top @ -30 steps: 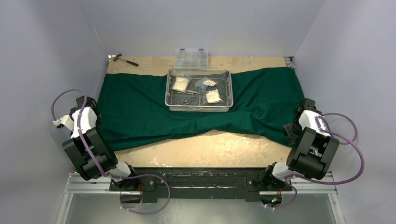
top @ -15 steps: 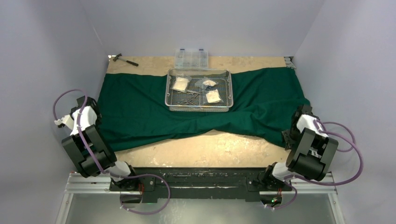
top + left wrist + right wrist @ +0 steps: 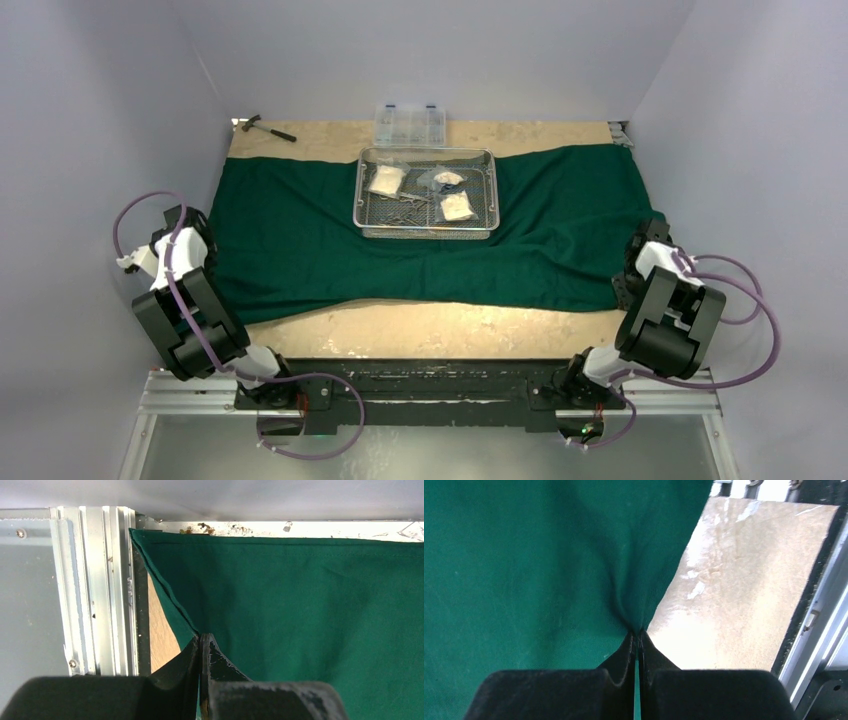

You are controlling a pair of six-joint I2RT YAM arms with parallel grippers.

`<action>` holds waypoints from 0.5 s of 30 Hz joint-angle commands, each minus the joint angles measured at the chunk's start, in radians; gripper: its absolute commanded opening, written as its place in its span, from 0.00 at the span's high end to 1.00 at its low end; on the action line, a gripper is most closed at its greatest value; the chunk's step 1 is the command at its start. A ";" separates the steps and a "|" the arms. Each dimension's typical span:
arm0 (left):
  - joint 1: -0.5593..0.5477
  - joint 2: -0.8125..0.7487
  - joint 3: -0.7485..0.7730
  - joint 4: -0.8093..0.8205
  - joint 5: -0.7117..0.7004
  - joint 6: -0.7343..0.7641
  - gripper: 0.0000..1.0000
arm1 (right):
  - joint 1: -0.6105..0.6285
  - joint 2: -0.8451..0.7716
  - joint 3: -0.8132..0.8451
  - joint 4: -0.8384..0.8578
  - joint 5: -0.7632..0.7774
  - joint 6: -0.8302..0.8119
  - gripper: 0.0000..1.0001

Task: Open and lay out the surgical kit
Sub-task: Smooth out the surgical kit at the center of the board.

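We see the left gripper (image 3: 200, 640) with its jaws pressed together on the edge of the cloth (image 3: 290, 235), pinching it near a hemmed corner. From that pinch the cloth runs ahead and off to the gripper's right, flat and smooth; just to the gripper's left lies a narrow strip of bare table (image 3: 430, 328), and past that strip a metal rail (image 3: 100, 590).

The right gripper (image 3: 639, 635) is closed as well, nipping the cloth's edge; soft folds gather into the pinch, and the cloth spreads ahead and to this gripper's left; ahead and to its right we see glossy bare table.

From above, the cloth lies wide across the table between the two grippers; its near edge runs almost straight from one pinch to the other, with a band of bare table on the arms' side of it.

The tray (image 3: 428, 233) sits on the cloth, beyond both grippers and well apart from each: ahead and to the right of the left one, ahead and to the left of the right one. In it we count three gauze packets (image 3: 386, 180); the instruments (image 3: 408, 203) lie among them, too small for us to tell one from another.

Just beyond the tray, past the cloth's far edge, stands the box (image 3: 409, 123); the hammer (image 3: 270, 129) lies off the cloth at the far corner on the left gripper's side.
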 commanded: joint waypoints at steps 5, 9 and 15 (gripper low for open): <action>0.011 -0.069 -0.020 -0.068 -0.054 -0.057 1.00 | -0.019 -0.061 -0.046 -0.137 0.238 0.158 1.00; 0.011 -0.087 -0.050 -0.124 -0.091 -0.108 1.00 | -0.025 -0.077 -0.015 -0.259 0.330 0.285 1.00; 0.016 -0.089 -0.067 -0.191 -0.116 -0.167 1.00 | -0.040 0.005 0.044 -0.426 0.437 0.483 1.00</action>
